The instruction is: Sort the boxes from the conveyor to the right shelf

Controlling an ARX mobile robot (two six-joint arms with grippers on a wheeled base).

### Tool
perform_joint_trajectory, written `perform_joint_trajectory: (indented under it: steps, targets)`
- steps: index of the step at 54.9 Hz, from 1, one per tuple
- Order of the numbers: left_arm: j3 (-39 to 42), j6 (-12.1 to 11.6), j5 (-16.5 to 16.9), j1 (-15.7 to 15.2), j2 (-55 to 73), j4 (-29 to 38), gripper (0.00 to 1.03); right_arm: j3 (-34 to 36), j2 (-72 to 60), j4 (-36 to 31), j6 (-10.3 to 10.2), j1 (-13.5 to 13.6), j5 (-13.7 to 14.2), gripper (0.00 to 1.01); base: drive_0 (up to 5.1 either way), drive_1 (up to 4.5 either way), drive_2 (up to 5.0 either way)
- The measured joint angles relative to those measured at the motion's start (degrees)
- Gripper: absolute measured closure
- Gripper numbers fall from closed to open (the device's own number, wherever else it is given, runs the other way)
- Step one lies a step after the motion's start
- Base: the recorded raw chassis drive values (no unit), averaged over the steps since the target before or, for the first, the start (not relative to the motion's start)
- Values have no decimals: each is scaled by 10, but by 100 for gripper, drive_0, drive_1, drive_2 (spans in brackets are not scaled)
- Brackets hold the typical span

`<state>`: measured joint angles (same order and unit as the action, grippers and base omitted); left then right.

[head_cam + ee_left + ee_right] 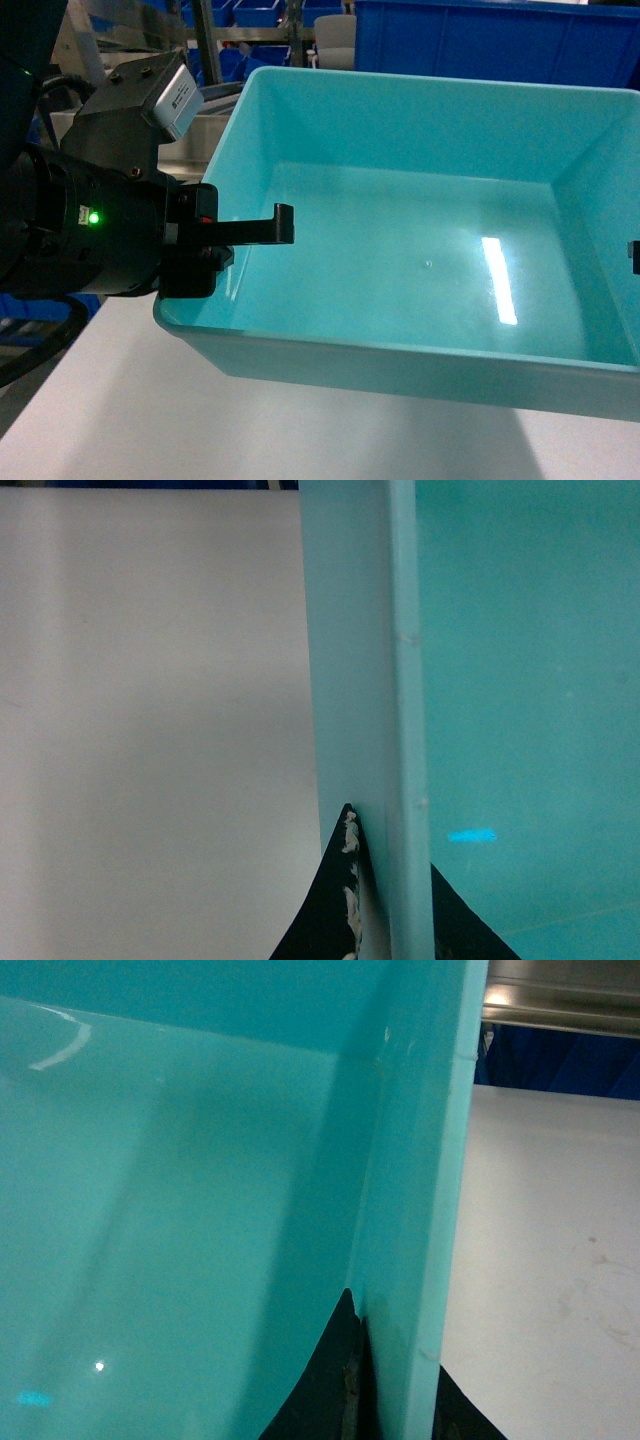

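Observation:
A light turquoise box (400,250) fills the head view, empty and held up close over the pale grey conveyor (150,420). My left gripper (250,240) is shut on the box's left wall, one black finger inside and one outside. In the left wrist view the wall (365,680) runs between the black fingers (325,920) of that gripper (390,880). My right gripper (400,1380) is shut on the opposite wall (420,1210), its inner finger (320,1390) against the inside face. Only a sliver of it (634,257) shows in the head view. The right shelf is out of view.
A large dark blue bin (480,40) stands right behind the box. Smaller blue bins and steel uprights (205,40) stand at the back left. A brushed-steel rail (560,1005) borders the far side of the belt (540,1260).

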<state>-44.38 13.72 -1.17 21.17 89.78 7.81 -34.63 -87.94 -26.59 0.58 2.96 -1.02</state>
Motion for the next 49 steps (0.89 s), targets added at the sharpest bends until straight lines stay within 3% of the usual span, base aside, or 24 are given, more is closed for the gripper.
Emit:
perform_joint_trajectory:
  steps: [49]
  targets:
    - [0,0,0,0,0,1,101,0,0,-1,0,0,0,99,-484,150,337]
